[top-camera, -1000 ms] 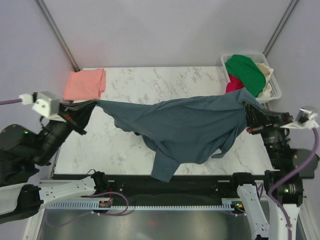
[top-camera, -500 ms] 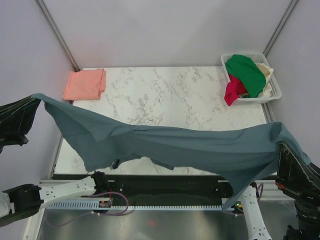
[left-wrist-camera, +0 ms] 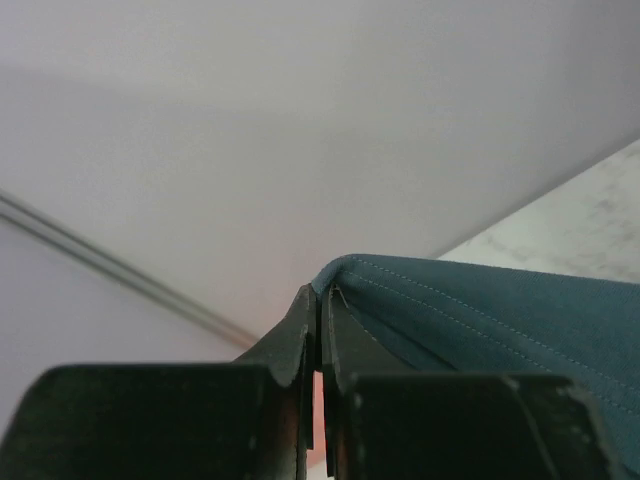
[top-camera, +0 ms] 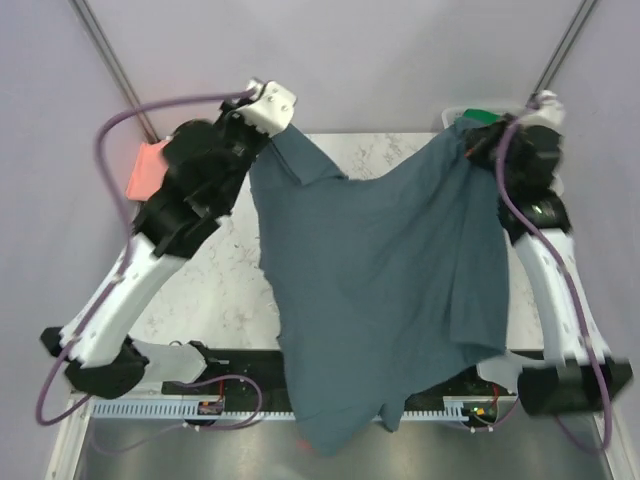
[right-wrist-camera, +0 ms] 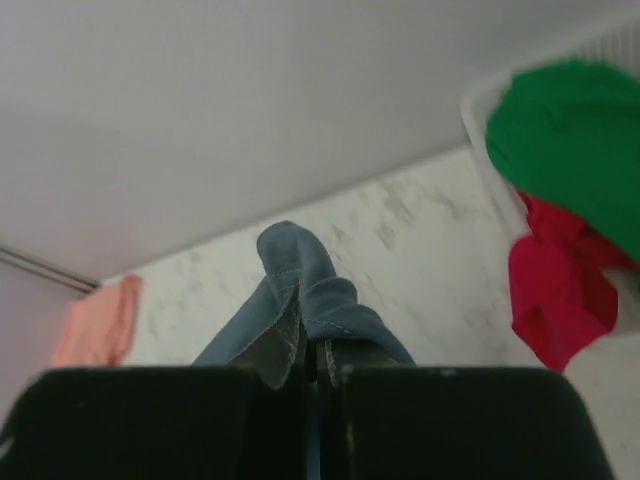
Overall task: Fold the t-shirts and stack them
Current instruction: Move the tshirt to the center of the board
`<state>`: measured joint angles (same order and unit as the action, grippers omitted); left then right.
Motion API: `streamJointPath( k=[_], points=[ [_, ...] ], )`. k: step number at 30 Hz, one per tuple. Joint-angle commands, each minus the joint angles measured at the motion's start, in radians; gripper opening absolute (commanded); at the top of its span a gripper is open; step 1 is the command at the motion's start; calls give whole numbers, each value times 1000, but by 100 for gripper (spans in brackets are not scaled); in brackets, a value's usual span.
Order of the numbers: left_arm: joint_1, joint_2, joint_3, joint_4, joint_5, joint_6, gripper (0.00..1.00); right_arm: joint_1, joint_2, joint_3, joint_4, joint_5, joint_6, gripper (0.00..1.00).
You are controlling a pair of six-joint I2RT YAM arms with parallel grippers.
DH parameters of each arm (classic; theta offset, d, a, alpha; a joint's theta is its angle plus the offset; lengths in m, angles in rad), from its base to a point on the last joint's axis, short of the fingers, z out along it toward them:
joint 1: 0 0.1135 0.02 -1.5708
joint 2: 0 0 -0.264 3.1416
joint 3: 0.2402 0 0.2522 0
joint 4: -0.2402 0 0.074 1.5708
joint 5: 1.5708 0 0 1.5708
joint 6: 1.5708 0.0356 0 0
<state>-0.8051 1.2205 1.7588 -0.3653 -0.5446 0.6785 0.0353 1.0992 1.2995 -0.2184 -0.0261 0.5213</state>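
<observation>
The slate-blue t-shirt (top-camera: pixel 375 280) hangs spread in the air between both arms, its lower edge draping past the table's near edge. My left gripper (top-camera: pixel 272 132) is shut on its upper left corner; in the left wrist view (left-wrist-camera: pixel 320 300) the hem (left-wrist-camera: pixel 480 310) runs off to the right. My right gripper (top-camera: pixel 472 140) is shut on the upper right corner; in the right wrist view (right-wrist-camera: pixel 312 345) bunched cloth (right-wrist-camera: pixel 300 275) sticks up from the jaws. The folded salmon-pink t-shirt (top-camera: pixel 146 168) lies at the table's far left, mostly hidden behind the left arm; it also shows in the right wrist view (right-wrist-camera: pixel 100 320).
A white basket (right-wrist-camera: pixel 478 110) at the far right holds a green garment (right-wrist-camera: pixel 570 130) and a red one (right-wrist-camera: pixel 555 285); the right arm hides most of the basket in the top view. The marble table (top-camera: pixel 215 285) shows to the left of the hanging shirt.
Both arms have swung from wide at the table's sides toward the far edge, closer together. The blue shirt went from stretched sideways near the front to hanging down lengthwise.
</observation>
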Motion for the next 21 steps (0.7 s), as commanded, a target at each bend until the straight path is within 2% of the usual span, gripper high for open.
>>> streamJointPath(
  k=[1, 2, 3, 4, 5, 6, 7, 8, 13, 15, 17, 20, 21],
  points=[
    [237, 232, -6, 72, 24, 29, 2, -2, 276, 23, -56, 85, 60, 7],
    [330, 334, 14, 68, 53, -17, 5, -3, 345, 87, -79, 80, 62, 28],
    [355, 421, 36, 63, 38, -32, 9, -3, 461, 130, -160, 75, 59, 57],
    [366, 585, 85, 74, -9, -46, 15, -6, 500, 173, -205, 65, 62, 85],
    [363, 638, 114, 72, -116, -115, 47, -5, 520, 208, -228, 54, 62, 90],
    [359, 680, 167, 51, -145, -152, 69, -6, 502, 199, -219, 43, 60, 96],
    [353, 748, 197, -2, -179, -178, 95, -6, 479, 161, -207, 43, 57, 98],
    [354, 772, 223, -42, -178, -235, 100, -6, 450, 141, -187, 48, 54, 98],
    [356, 806, 318, -184, -105, -356, 99, -5, 262, -4, -159, 29, 32, 98],
    [357, 786, 329, -266, -80, -436, 100, 0, 199, -61, -135, -35, 52, 98],
    [359, 758, 326, -372, 3, -531, 100, 5, 151, -156, -98, -81, 68, 98],
    [359, 670, 216, -431, 162, -710, 100, 37, 122, -284, -33, -127, 92, 98],
    [359, 642, 105, -426, 207, -759, 100, 63, 123, -305, -29, -129, 91, 98]
  ],
)
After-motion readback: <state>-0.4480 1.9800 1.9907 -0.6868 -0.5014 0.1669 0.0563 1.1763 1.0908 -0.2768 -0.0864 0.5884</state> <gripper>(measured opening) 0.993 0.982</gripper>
